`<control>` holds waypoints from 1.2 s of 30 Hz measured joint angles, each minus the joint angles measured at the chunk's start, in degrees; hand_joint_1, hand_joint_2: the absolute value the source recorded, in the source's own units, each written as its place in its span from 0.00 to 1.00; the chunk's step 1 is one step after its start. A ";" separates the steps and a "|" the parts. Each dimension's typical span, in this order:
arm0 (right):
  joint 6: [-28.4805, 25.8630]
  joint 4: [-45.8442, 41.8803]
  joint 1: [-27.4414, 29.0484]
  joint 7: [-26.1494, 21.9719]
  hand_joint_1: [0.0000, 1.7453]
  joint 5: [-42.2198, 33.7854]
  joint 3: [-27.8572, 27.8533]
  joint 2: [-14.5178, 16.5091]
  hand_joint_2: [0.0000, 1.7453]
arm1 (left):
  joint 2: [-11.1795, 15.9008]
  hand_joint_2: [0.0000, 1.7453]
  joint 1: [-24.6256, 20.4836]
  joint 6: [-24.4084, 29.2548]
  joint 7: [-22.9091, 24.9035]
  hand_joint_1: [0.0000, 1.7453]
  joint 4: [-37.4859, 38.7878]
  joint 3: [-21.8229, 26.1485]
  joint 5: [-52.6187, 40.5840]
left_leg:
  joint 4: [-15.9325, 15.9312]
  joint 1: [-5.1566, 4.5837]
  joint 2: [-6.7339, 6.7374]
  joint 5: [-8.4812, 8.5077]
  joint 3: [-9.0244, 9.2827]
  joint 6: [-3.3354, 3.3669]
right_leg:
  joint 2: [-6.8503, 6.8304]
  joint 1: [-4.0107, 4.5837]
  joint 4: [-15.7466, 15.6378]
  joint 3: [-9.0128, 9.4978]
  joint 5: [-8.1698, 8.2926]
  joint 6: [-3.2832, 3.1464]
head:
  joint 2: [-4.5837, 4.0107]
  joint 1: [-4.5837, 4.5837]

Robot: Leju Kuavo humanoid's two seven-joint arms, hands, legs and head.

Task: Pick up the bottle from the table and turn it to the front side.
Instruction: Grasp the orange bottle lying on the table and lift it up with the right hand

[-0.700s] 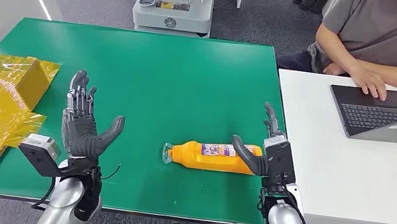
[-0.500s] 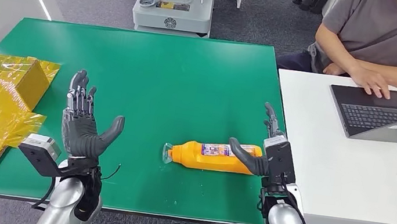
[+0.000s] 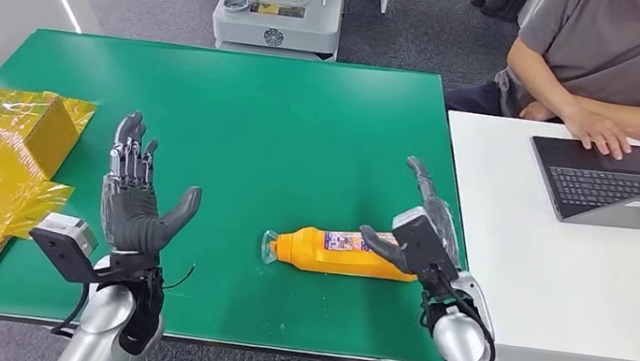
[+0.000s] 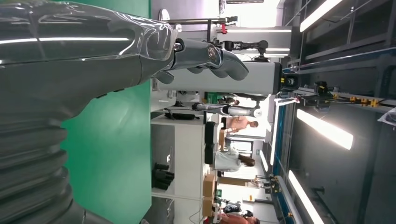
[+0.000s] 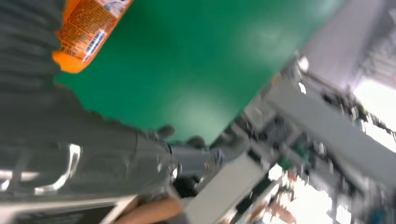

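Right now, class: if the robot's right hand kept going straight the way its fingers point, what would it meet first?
Probably nothing: the right hand, beside the orange bottle, points across bare green table. Depth is unclear.

Print present on a few things, none of it legible.

On the orange bottle (image 3: 339,250), lying on its side on the green surface (image 3: 249,123): a white and purple label with small print, too small to read from the head view. In the right wrist view, the bottle's orange back label (image 5: 86,35) with lines of fine text and a white barcode patch, blurred beyond reading. On the base of the white machine (image 3: 278,14) beyond the surface: a round dark emblem and a yellow plate, characters unreadable.
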 joint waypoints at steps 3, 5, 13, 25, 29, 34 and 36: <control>7.67 6.04 -8.67 0.85 0.00 5.72 1.54 -2.12 1.00 | 0.27 1.00 0.23 -0.72 -0.40 0.00 0.09 0.00 -0.18 | 0.02 0.00 -0.02 0.11 -0.02 0.03 | -0.02 -0.01 0.00 -0.01 0.08 0.05 | 0.00 0.01; 12.24 10.97 -14.59 0.83 0.00 8.85 3.05 -3.15 1.00 | 0.50 1.00 0.30 -1.42 -0.60 0.00 0.32 0.00 -0.25 | 0.04 0.00 -0.06 0.18 -0.03 0.06 | -0.05 -0.01 -0.01 -0.01 0.13 0.10 | 0.00 0.01; 25.79 27.21 -31.89 -0.15 0.00 10.84 10.59 -4.21 1.00 | 1.20 1.00 -0.02 -2.99 -0.55 0.00 0.93 0.00 -0.28 | 0.06 0.00 -0.08 0.24 -0.04 0.07 | -0.06 0.00 0.01 -0.05 0.22 0.11 | 0.00 0.00; 38.17 39.44 -41.77 -3.34 0.00 4.05 20.78 -3.43 1.00 | 1.48 1.00 -0.15 -3.50 -0.15 0.00 1.05 0.04 -0.75 | 0.06 0.00 -0.09 0.24 -0.10 0.07 | -0.08 0.00 0.00 -0.06 0.22 0.12 | 0.00 0.01; 41.38 41.78 -43.07 -5.16 0.00 0.12 24.35 -2.95 1.00 | 1.48 1.00 -0.11 -3.61 0.58 0.00 0.96 0.19 -1.46 | 0.06 0.00 -0.09 0.24 -0.09 0.07 | -0.08 0.00 0.01 -0.06 0.23 0.13 | 0.01 0.01; 42.73 43.00 -43.21 -5.82 0.00 -2.22 27.37 -2.69 1.00 | 1.46 1.00 -0.07 -3.89 0.85 0.00 0.73 0.53 -1.80 | 0.06 0.01 -0.09 0.24 -0.09 0.07 | -0.08 0.00 0.01 -0.06 0.23 0.13 | 0.00 0.01; 43.00 43.32 -43.24 -5.95 0.00 -2.52 28.05 -2.65 1.00 | 1.46 1.00 -0.05 -3.91 0.85 0.00 0.69 0.58 -1.90 | 0.06 0.01 -0.09 0.24 -0.09 0.07 | -0.08 0.01 0.01 -0.06 0.23 0.13 | 0.00 0.01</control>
